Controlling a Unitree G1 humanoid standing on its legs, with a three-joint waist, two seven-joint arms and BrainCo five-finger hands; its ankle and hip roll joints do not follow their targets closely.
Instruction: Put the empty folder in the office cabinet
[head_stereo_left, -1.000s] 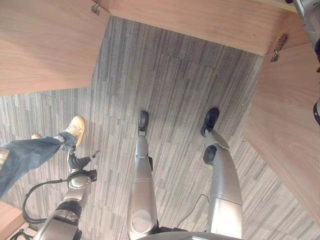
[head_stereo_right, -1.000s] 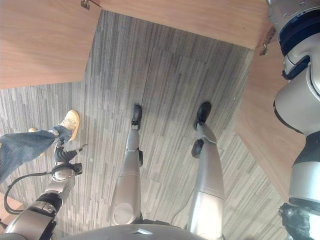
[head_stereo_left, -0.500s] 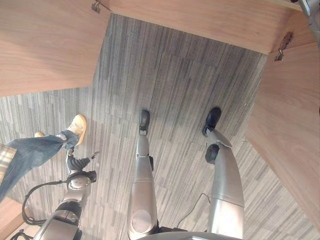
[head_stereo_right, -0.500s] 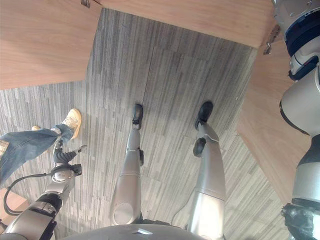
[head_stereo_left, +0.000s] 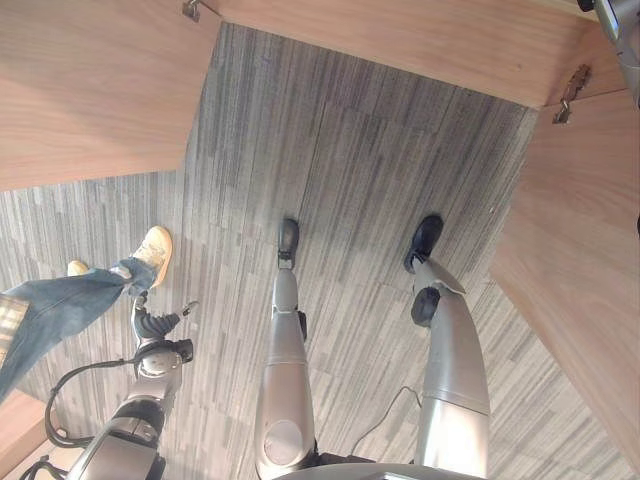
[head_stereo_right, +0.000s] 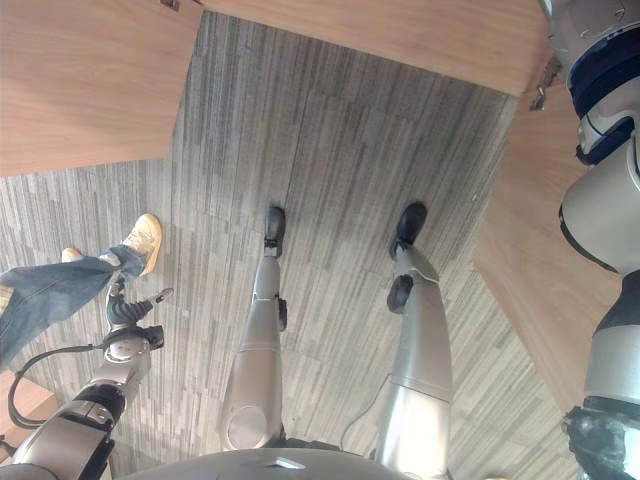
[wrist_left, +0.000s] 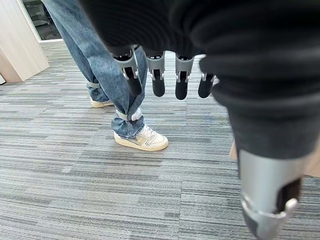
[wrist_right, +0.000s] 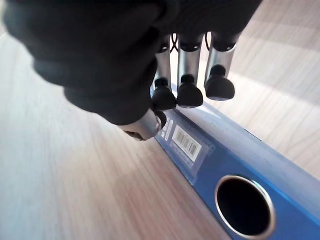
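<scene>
The blue folder (wrist_right: 200, 150) lies with its spine facing me on a pale wooden cabinet surface (wrist_right: 65, 190). The spine has a round metal-rimmed finger hole and a barcode label. My right hand (wrist_right: 100, 50) is over one end of the spine, with its fingertips (wrist_right: 190, 92) on the far edge and the thumb against the near edge, pinching it. My right arm rises out of the right eye view at the far right. My left hand (head_stereo_left: 150, 325) hangs low at my left side, fingers (wrist_left: 157, 80) relaxed and empty.
Two open wooden cabinet doors flank me, one at the left (head_stereo_left: 90, 90) and one at the right (head_stereo_left: 580, 260), with the cabinet's lower front panel (head_stereo_left: 400, 40) ahead. A person in jeans (wrist_left: 110, 75) and tan shoes (head_stereo_left: 152, 252) stands close to my left hand on the grey carpet.
The person's leg has shifted slightly beside my left hand. My right arm has moved a little at the right edge. The left hand hangs as before.
</scene>
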